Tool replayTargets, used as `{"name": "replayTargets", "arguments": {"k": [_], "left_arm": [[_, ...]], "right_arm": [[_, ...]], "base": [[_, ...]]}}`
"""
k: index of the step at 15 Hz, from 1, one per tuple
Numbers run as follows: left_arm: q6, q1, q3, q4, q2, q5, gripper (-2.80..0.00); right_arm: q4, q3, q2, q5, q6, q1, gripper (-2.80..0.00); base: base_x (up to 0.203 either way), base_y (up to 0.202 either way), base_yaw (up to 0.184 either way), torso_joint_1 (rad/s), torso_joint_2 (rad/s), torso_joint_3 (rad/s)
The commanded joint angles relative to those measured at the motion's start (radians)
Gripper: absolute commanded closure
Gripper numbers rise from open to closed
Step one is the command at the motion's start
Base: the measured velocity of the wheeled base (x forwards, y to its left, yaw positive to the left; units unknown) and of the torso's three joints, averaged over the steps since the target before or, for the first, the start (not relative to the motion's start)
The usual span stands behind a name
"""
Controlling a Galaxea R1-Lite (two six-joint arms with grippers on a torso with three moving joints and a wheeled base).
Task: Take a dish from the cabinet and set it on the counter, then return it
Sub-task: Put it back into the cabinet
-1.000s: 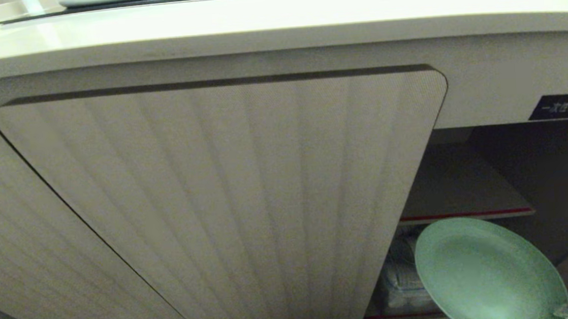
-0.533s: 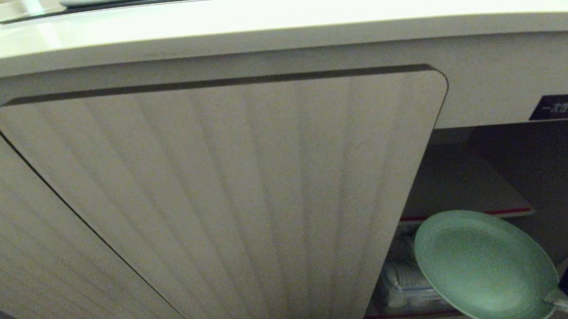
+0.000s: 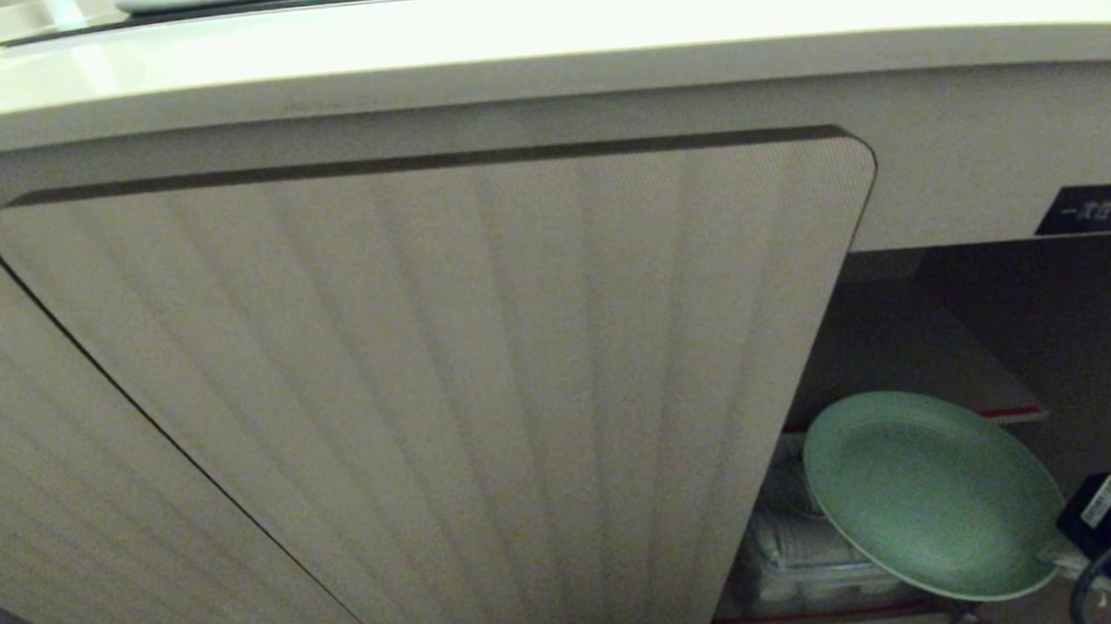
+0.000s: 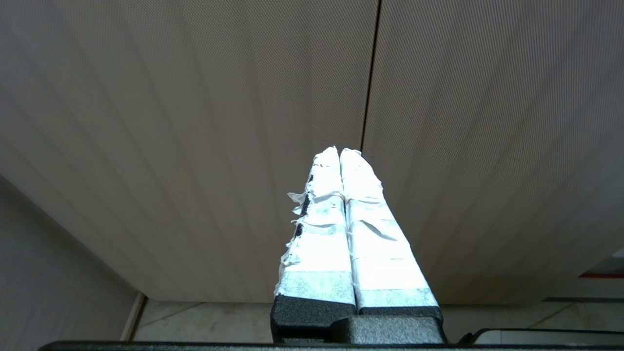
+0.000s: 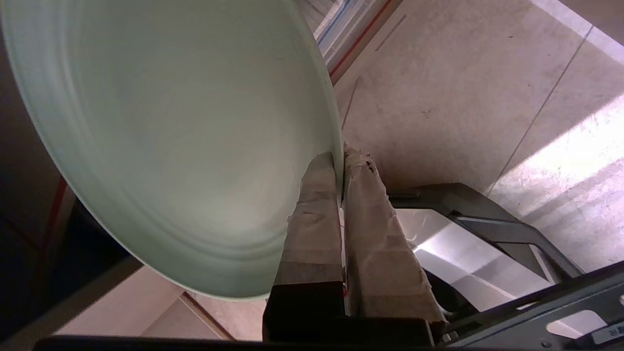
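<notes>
The right gripper pinches the rim of the dish, with its taped fingers pressed on both sides. From the grip the dish reaches tilted toward the open cabinet, below the counter. The left gripper is pressed together, holding nothing, before a ribbed door.

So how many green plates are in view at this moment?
1. The dish hangs tilted in front of the open cabinet, its rim pinched by the right gripper. More plates could be hidden behind the ribbed door.
</notes>
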Motion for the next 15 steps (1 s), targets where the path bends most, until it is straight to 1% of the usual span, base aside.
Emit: {"name": "replayTargets", "arguments": {"k": [1,2,4,7,10,13,15], "left_arm": [[-0.002,0.0,0.0,0.0,0.0,0.0,0.0],[0.0,0.0,0.0,0.0,0.0,0.0,0.0],[0.0,0.0,0.0,0.0,0.0,0.0,0.0],[0.0,0.0,0.0,0.0,0.0,0.0,0.0],[0.0,0.0,0.0,0.0,0.0,0.0,0.0],[0.0,0.0,0.0,0.0,0.0,0.0,0.0],[0.0,0.0,0.0,0.0,0.0,0.0,0.0]], "right_arm": [[-0.001,-0.022,0.036,0.0,0.025,-0.001,0.0],[-0.001,-0.034,0.046,-0.002,0.043,-0.001,0.0],[-0.005,-0.054,0.068,-0.002,0.054,-0.001,0.0],[-0.036,-0.068,0.102,-0.034,0.073,-0.001,0.0],[-0.063,-0.069,0.123,-0.039,0.08,-0.001,0.0],[-0.087,-0.082,0.149,-0.062,0.097,-0.001,0.0],[-0.09,-0.088,0.164,-0.071,0.118,-0.001,0.0]], "base": [[0.0,0.0,0.0,0.0,0.0,0.0],[0.0,0.0,0.0,0.0,0.0,0.0],[0.0,0.0,0.0,0.0,0.0,0.0],[0.0,0.0,0.0,0.0,0.0,0.0],[0.0,0.0,0.0,0.0,0.0,0.0],[0.0,0.0,0.0,0.0,0.0,0.0],[0.0,0.0,0.0,0.0,0.0,0.0]]}}
